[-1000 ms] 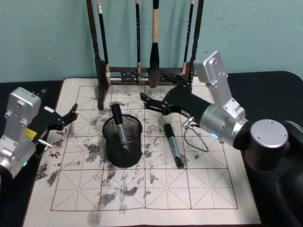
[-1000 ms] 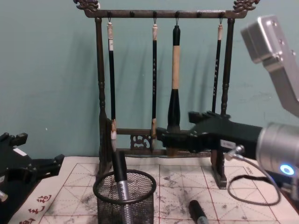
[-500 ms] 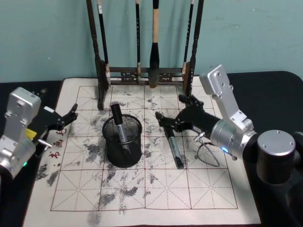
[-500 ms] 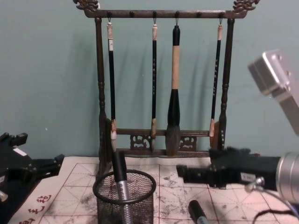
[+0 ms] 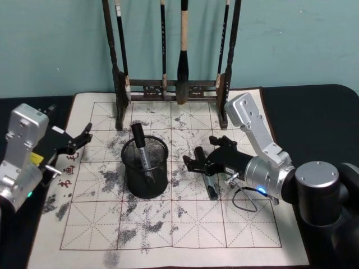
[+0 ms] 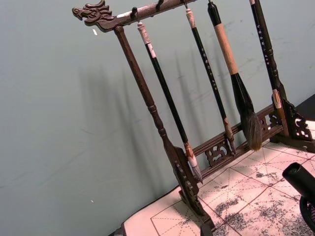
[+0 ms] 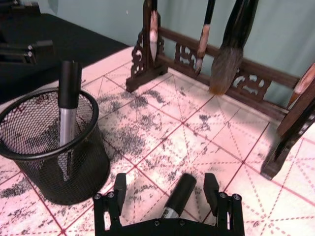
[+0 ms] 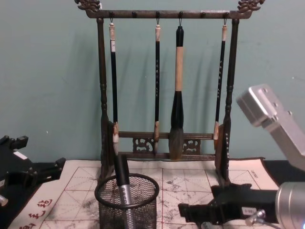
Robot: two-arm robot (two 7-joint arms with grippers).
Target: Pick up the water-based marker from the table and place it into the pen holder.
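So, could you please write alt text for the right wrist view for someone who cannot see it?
The right gripper, open, straddles the black end of a marker lying on an ink-stained grid mat. Beside it stands a black mesh pen holder with another marker inside; a wooden brush rack stands behind.

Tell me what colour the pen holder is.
The pen holder is black mesh; the right wrist view shows it best.

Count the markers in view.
2. One marker stands in the pen holder; the other marker lies on the mat between the right gripper's open fingers.
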